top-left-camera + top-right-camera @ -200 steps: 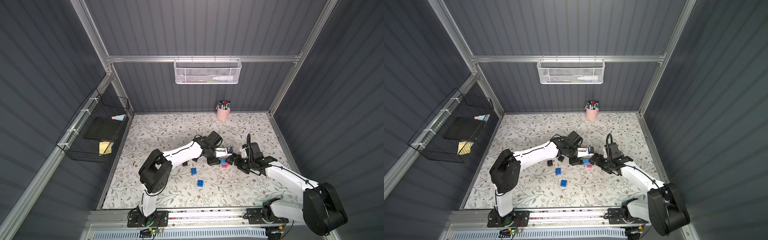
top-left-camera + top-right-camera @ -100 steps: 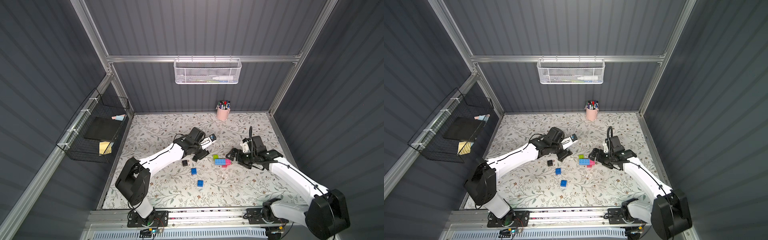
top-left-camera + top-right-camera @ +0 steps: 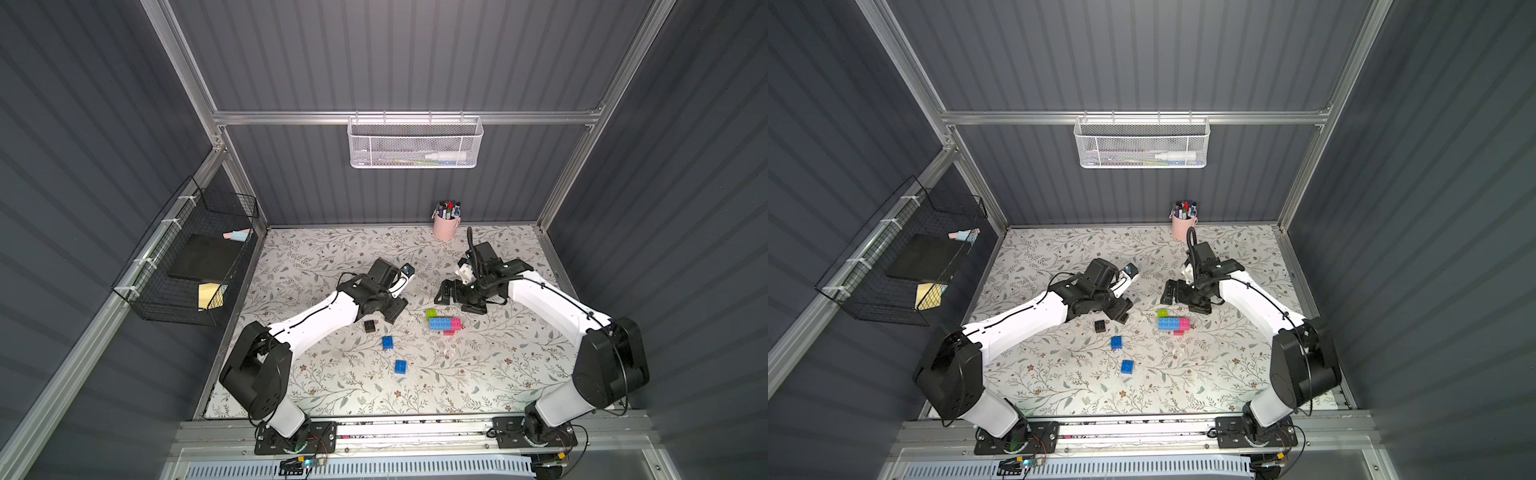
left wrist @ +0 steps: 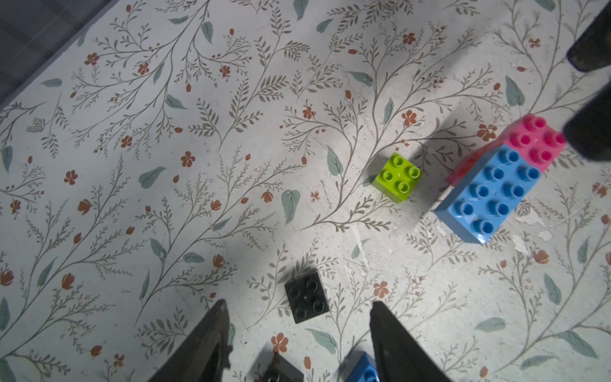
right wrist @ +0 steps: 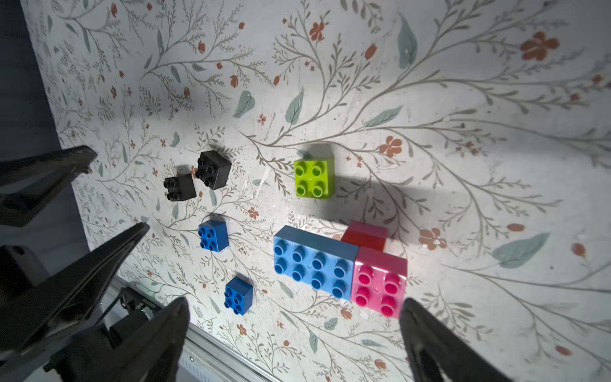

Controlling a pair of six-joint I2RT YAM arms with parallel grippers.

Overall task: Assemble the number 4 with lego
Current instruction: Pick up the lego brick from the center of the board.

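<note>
Left gripper (image 4: 298,306) is hanging released, empty, over black brick (image 4: 306,296); likely needing to square onto its flat sides | right gripper (image 5: 294,301) is gaping empty near light blue brick (image 5: 314,261)

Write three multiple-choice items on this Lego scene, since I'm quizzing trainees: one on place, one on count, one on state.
1. Where is the green brick relative to the light blue brick?
A. stacked on it
B. clipped under it
C. apart from it, on the mat
2. How many dark blue bricks lie loose?
A. two
B. one
C. four
3. The right tool is:
A. shut on a brick
B. open, empty
C. out of view
1C, bare mat shows between them; 2A, both sit singly; 3B, its fingers stand wide, gripping nothing.
</note>
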